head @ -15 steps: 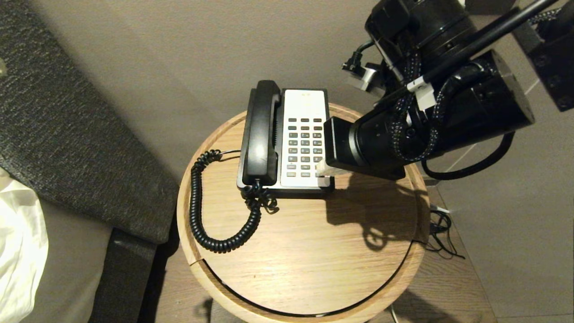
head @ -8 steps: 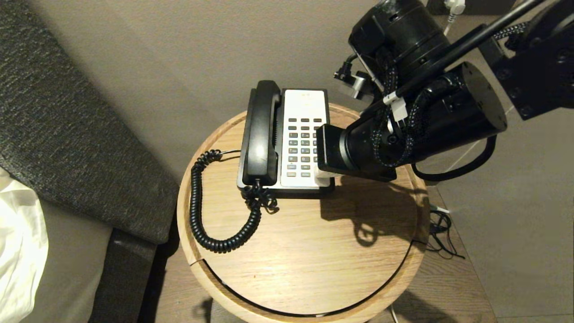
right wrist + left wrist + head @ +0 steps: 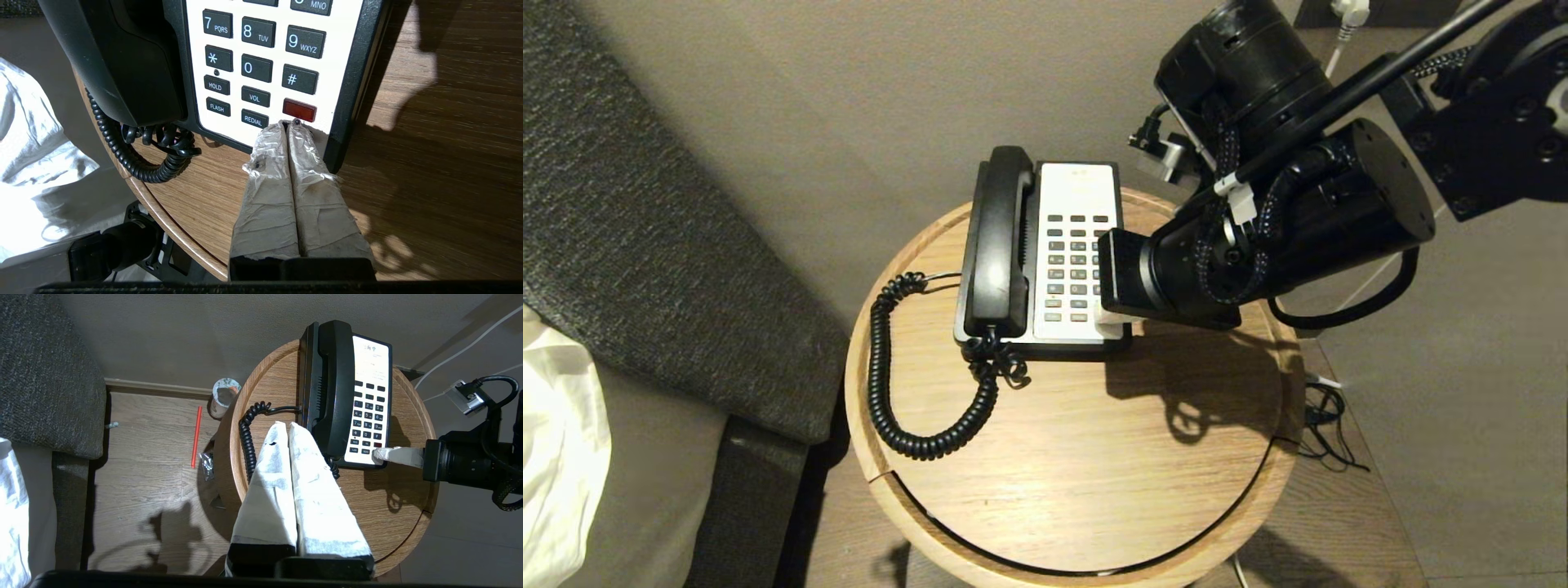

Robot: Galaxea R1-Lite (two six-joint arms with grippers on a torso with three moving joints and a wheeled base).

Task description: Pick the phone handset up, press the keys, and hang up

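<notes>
One handset: the phone handset lies seated in its cradle on the left side of the phone base, not lifted; its coiled cord loops loose over the round wooden table.
Keypad: red key sits at the near right corner of the white face, REDIAL key just beside it.
Right gripper: right gripper has its taped fingers pressed together, holding nothing; tips rest at the near edge of the base, just short of the red key. Contact with a key cannot be told.
Change: against the head pictures of the last second, the right arm has slid in over the base's near right corner and now covers more of the keypad's edge; handset and cord unmoved.
Left gripper: left gripper closed and empty, hanging above the table near the cord, well clear of the phone.
Reading: key-pressing looks to be the step in hand while the handset is still down, so the order differs from the task sentence.
Next, judged: a small push forward onto the key; lifting the handset remains undone.
Risk: closed tips are broad, so REDIAL could be caught alongside.
</notes>
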